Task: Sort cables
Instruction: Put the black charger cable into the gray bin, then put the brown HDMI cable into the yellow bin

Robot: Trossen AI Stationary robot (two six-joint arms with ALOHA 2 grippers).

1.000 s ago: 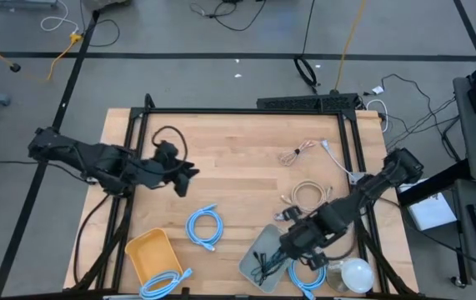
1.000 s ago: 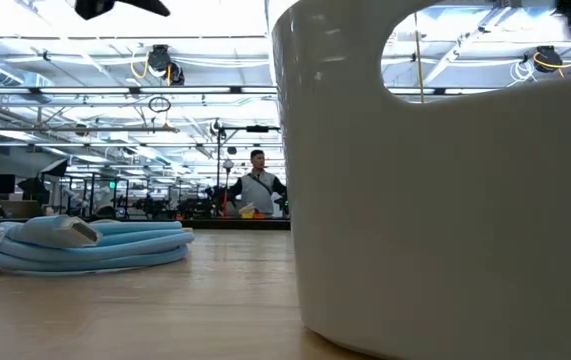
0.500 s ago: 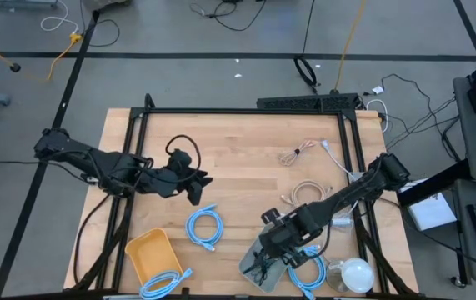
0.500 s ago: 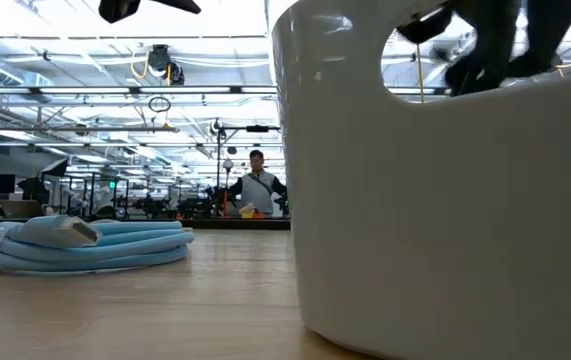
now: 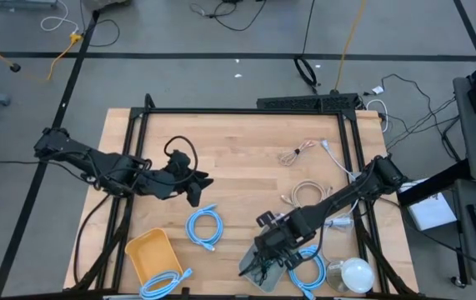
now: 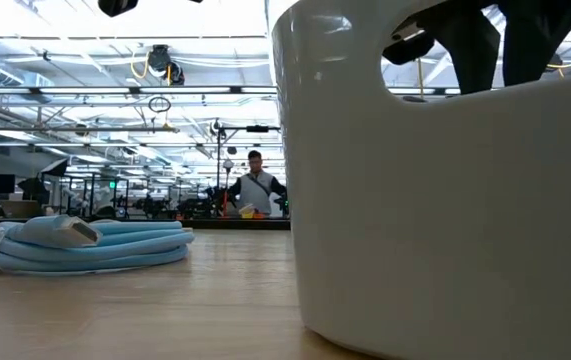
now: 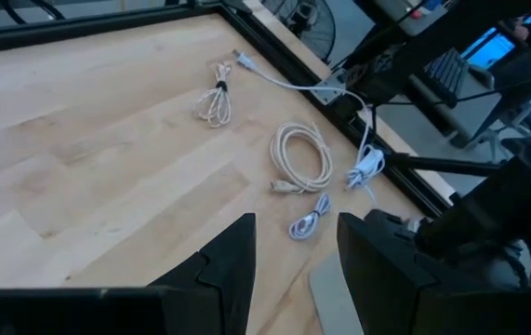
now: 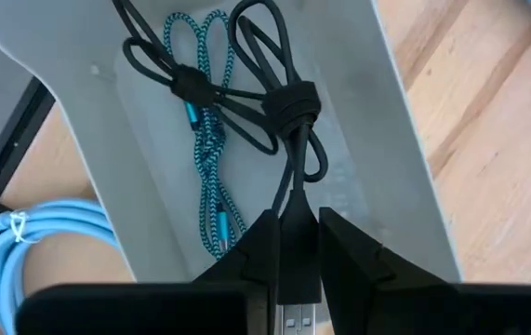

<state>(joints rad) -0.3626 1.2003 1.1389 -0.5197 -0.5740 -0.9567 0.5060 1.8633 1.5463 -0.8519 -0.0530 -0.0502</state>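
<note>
A black bundle [image 8: 279, 102] and a teal braided one [image 8: 205, 140] are lying side by side in the grey tray [image 8: 377, 121]. Light-blue loops [image 5: 205, 226] are resting coiled on the surface; a beige coil [image 7: 304, 155] is lying flat.

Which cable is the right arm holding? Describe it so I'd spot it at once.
Find the grey tray at the table's front edge, right of the yellow bin. The right tool hangs over it, pinching a black cable bundled by a black tie. Its neighbour in the tray, the teal braided cable, lies loose.
</note>
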